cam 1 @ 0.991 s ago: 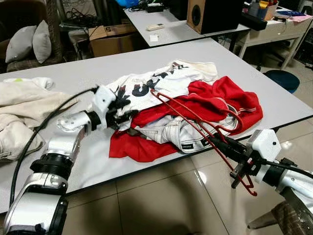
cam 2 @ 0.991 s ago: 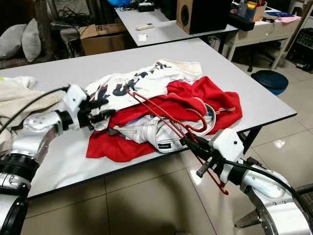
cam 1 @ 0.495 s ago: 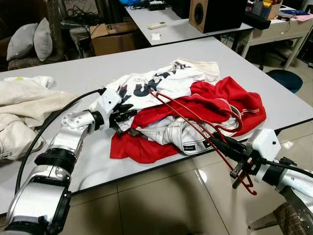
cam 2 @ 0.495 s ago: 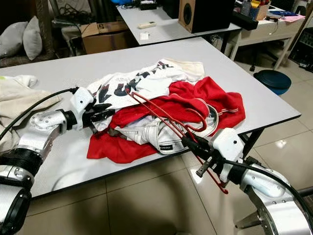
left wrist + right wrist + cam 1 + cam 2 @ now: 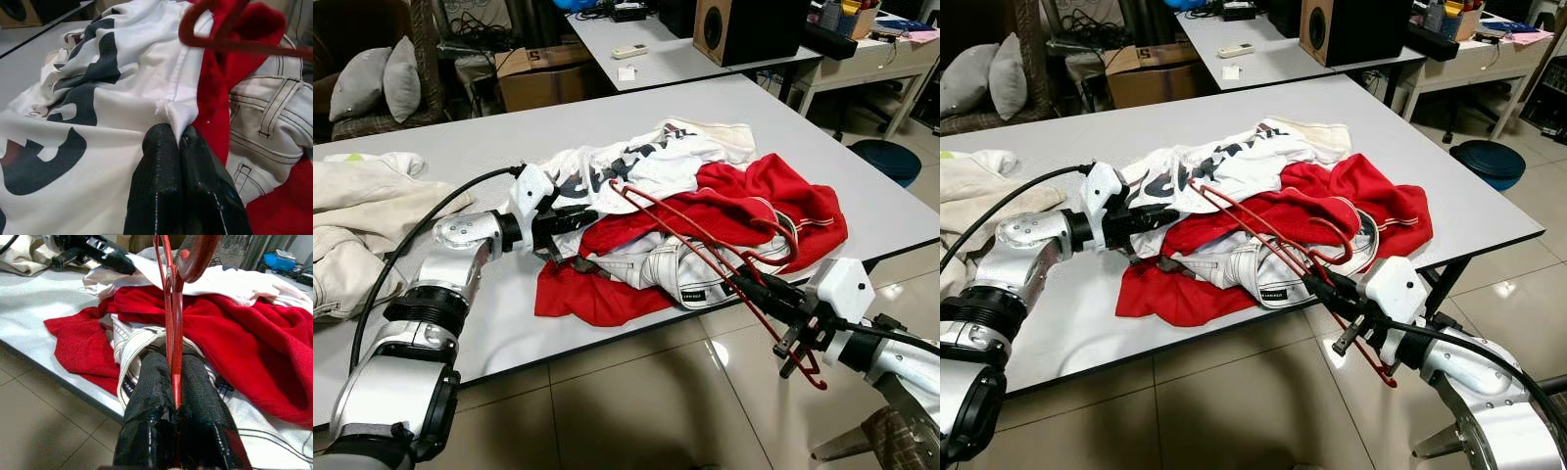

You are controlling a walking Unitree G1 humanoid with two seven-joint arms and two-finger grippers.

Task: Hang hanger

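the right gripper (image 5: 766,294) is clamping the red hanger (image 5: 705,240) over the clothes on the desk (image 5: 636,117); the left gripper (image 5: 177,142) is pinching the white shirt (image 5: 626,162). the shirt is not yet on it; hanging is remaining.

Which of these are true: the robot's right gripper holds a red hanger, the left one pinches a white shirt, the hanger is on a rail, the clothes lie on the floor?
1. The right gripper is shut on the red hanger. True.
2. The left gripper pinches the white printed shirt. True.
3. The hanger hangs on a rail. False: it lies over the clothes.
4. The clothes lie on the floor. False: they lie on the grey table.
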